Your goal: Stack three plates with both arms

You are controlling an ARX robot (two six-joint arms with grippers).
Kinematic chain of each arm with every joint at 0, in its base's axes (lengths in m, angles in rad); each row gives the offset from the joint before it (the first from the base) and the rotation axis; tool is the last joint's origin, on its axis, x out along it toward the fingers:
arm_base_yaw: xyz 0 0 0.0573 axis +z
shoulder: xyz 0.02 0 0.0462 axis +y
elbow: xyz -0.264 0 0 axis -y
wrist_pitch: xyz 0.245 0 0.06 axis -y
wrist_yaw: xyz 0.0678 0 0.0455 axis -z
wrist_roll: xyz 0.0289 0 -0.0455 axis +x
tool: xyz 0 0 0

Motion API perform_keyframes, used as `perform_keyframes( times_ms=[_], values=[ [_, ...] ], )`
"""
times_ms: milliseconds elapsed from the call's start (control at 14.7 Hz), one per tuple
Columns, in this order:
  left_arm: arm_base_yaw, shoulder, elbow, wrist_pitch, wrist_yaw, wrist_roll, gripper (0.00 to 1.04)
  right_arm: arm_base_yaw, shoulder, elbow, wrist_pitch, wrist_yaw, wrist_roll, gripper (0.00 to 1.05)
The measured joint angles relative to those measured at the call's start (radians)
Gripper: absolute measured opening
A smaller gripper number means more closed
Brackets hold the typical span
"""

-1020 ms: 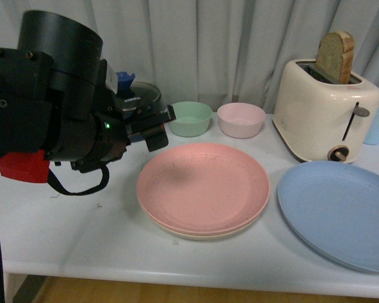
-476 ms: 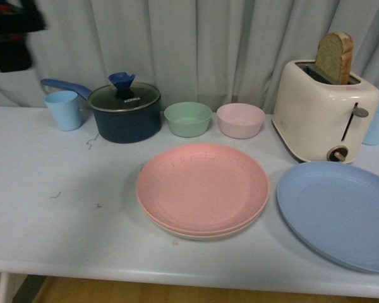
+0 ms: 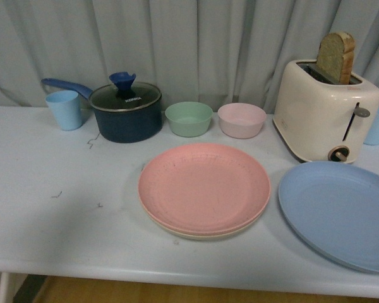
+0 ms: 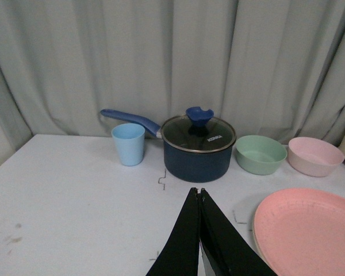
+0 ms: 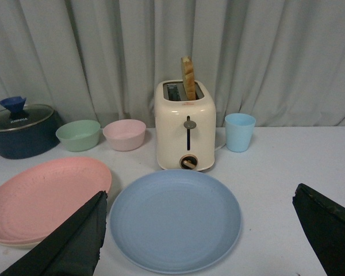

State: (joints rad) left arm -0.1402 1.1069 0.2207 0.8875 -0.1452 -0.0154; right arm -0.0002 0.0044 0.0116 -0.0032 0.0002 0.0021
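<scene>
At table (image 3: 63,214) centre, pink plate (image 3: 204,187) is sitting on beige plate (image 3: 199,235); blue plate (image 3: 338,211) is lying just right, apart (by toaster (image 3: 325,107)). I'm seeing left gripper (image 4: 199,194) fingers pressed together, right gripper (image 5: 199,194) fingers spread wide, both empty.

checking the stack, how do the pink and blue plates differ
Colour: the pink plate is pink, the blue plate light blue.
Support: the pink plate rests on the beige plate; the blue plate lies alone on the table.
Place: the pink plate is mid-table; the blue plate sits further right, before the toaster.
Both are round, empty and similar in size.
</scene>
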Motion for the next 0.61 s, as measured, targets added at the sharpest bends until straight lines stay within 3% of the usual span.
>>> perform_keyframes(
  times_ms=[272, 408, 476, 612],
  values=[
    [0.053, -0.187, -0.109, -0.090, 0.057, 0.000, 0.02, 0.000, 0.000, 0.000, 0.000, 0.000, 0.000, 0.98],
    [0.134, -0.277, -0.142, -0.148, 0.134, 0.001, 0.02, 0.000, 0.000, 0.000, 0.000, 0.000, 0.000, 0.98],
    [0.144, -0.278, -0.179, -0.081, 0.132, 0.000, 0.02, 0.000, 0.000, 0.000, 0.000, 0.000, 0.000, 0.98],
    [0.139, -0.358, -0.209, -0.189, 0.146, 0.001, 0.02, 0.000, 0.000, 0.000, 0.000, 0.000, 0.000, 0.98]
  ],
)
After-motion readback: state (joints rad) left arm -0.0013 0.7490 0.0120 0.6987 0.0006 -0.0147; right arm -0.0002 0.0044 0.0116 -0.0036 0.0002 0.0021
